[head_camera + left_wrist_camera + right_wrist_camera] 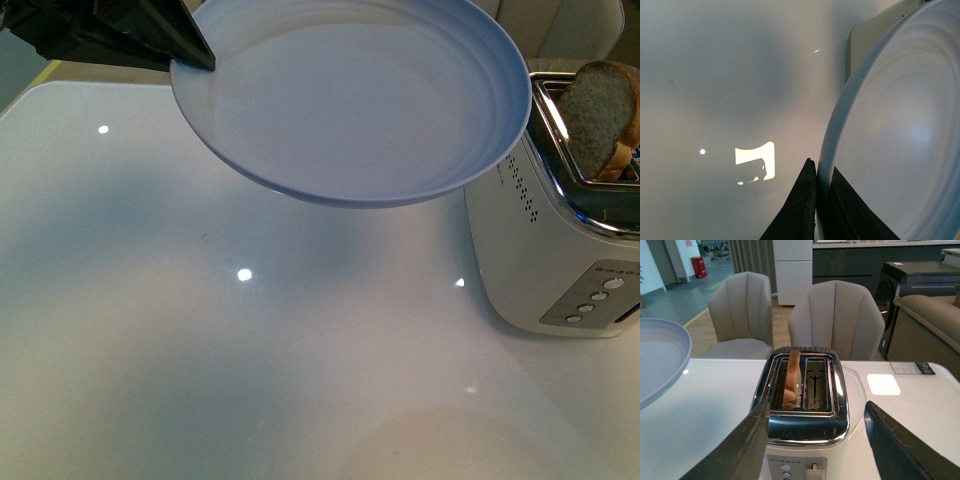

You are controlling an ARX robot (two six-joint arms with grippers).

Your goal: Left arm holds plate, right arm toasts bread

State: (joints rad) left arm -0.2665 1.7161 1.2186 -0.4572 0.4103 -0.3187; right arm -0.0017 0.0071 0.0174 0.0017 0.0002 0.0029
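My left gripper (195,55) is shut on the rim of the pale blue-grey plate (350,90) and holds it tilted in the air above the white table, beside the toaster. In the left wrist view its black fingers (800,205) pinch the plate's rim (826,150). The bread (598,115), a brown-crusted slice, stands upright in one slot of the white and chrome toaster (560,250), sticking out of the top. In the right wrist view my right gripper (815,415) is open just in front of the toaster (805,405), with the bread (791,377) in its slot and the plate's edge (662,357) nearby.
The toaster's other slot (816,382) is empty; its lever (814,469) and round buttons (590,300) face me. Two beige chairs (837,320) stand behind the white table (200,350). A dark cabinet and sofa lie beyond.
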